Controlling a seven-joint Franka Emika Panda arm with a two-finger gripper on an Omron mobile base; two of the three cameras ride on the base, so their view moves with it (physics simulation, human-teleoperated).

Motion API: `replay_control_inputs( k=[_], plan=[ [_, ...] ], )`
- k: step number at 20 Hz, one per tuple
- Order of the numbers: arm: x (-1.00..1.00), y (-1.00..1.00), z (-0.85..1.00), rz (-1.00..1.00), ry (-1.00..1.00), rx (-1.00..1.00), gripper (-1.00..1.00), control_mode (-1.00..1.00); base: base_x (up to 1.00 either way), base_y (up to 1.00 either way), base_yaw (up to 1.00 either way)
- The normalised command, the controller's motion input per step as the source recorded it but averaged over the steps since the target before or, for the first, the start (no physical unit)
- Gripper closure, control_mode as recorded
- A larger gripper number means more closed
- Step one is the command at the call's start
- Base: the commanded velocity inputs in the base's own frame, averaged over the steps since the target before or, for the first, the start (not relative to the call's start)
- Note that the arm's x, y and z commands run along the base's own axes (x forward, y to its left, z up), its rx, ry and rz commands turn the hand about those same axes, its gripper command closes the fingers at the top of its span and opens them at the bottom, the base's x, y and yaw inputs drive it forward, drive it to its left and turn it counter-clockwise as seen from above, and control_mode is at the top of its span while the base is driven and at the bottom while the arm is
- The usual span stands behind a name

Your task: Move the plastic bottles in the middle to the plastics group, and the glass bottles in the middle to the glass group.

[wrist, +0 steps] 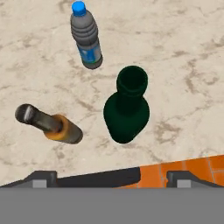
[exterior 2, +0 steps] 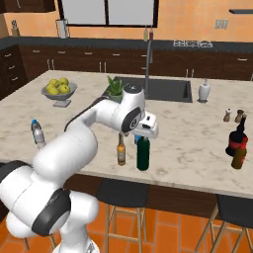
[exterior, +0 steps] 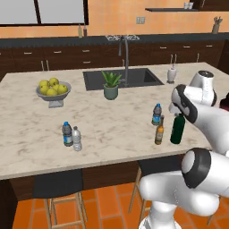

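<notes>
marble island counter [exterior: 116, 120] carries the middle trio; gripper [wrist: 109, 178] hangs spread wide above the dark green bottle [wrist: 127, 109]. amber bottle [wrist: 54, 126] stands close at nine o'clock, water bottle [wrist: 87, 37] at eleven; an off-centre descent could topple either.

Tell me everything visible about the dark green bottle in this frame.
The green bottle is very dark, glossy, glass-like, with a broad body, a short narrower neck and an open, capless mouth. It stands upright on the marble counter near the front edge, over the stools. The amber bottle stands close beside it and the blue-capped water bottle a little farther back; neither touches it. The open gripper hangs above it, not touching.
</notes>
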Motion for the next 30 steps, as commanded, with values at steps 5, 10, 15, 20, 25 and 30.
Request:
replay_control_inputs(
  k=[5,10,15,20,25,30],
  plan=[
    [0.53,-0.26,-0.09,-0.06,0.00,0.00,-1.00,-1.00,0.00,0.00,0.00],
    [0.25,-0.15,-0.16,-0.04,0.00,0.00,-1.00,-1.00,0.00,0.00,0.00],
    [0.21,0.00,-0.17,-0.01,0.00,0.00,-1.00,-1.00,0.00,0.00,0.00],
    [0.17,0.00,-0.09,0.00,-0.01,0.00,-1.00,-1.00,0.00,0.00,0.00],
    [0.20,0.00,-0.09,0.00,0.00,0.00,1.00,-1.00,0.00,0.00,0.00],
    [0.03,0.00,-0.06,0.00,0.00,0.00,1.00,-1.00,0.00,0.00,0.00]
  ],
)
